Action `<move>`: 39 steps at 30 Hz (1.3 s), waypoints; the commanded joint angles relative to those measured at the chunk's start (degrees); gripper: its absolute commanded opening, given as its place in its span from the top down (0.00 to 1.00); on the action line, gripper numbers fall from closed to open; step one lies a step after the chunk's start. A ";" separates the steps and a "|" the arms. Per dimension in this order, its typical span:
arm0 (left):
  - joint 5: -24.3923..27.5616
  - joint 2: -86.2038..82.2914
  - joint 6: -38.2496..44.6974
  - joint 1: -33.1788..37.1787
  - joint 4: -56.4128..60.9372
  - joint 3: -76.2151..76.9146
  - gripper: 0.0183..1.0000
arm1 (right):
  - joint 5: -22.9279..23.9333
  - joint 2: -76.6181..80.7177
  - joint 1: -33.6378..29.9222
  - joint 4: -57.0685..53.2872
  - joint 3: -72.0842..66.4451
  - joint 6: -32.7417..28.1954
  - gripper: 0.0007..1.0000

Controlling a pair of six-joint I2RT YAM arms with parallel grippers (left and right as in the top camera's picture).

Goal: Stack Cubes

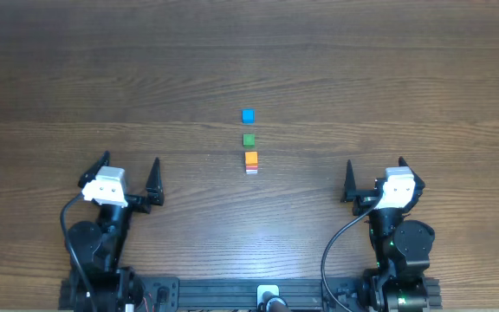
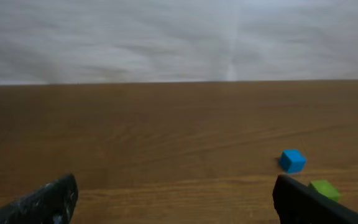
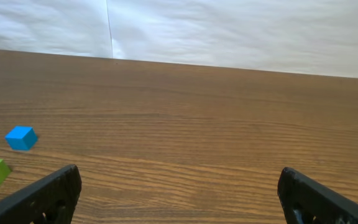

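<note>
Main risk as I see it: the cubes are small and sit close together in a line, so a wide pincer coming down on one could knock its neighbour. The green cube (image 1: 249, 139) is the tight one. It sits between the blue cube (image 1: 248, 115) and the orange cube (image 1: 251, 159) with only narrow gaps either side. Second risk: a cube gripped off-centre could twist between the fingers and land crooked, and a crooked base would tip the stack. Third: both arms going for the middle at once could clash, since the line lies about midway between them.

Left pincer (image 1: 129, 166): spread wide, nothing in it, at the near left of the table (image 1: 405, 69). Right pincer (image 1: 375, 169): same, spread wide, empty, near right. Both are well apart from the cubes.

Cubes: three in a row up the middle of the table, blue farthest from the arms, green in the middle, orange nearest. They don't touch each other. Plain solid colours, sharp edges; I'd guess hard and light. The orange one shows a pale reddish strip at its near edge. I can't tell if that's its side face or another cube under it. Green and blue are not stacked, so I judge the task barely begun.
</note>
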 commanded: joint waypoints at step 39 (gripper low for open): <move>0.55 -0.52 1.09 -0.22 -1.05 -0.31 0.00 | -8.28 -0.61 -0.24 -1.18 4.13 6.82 0.01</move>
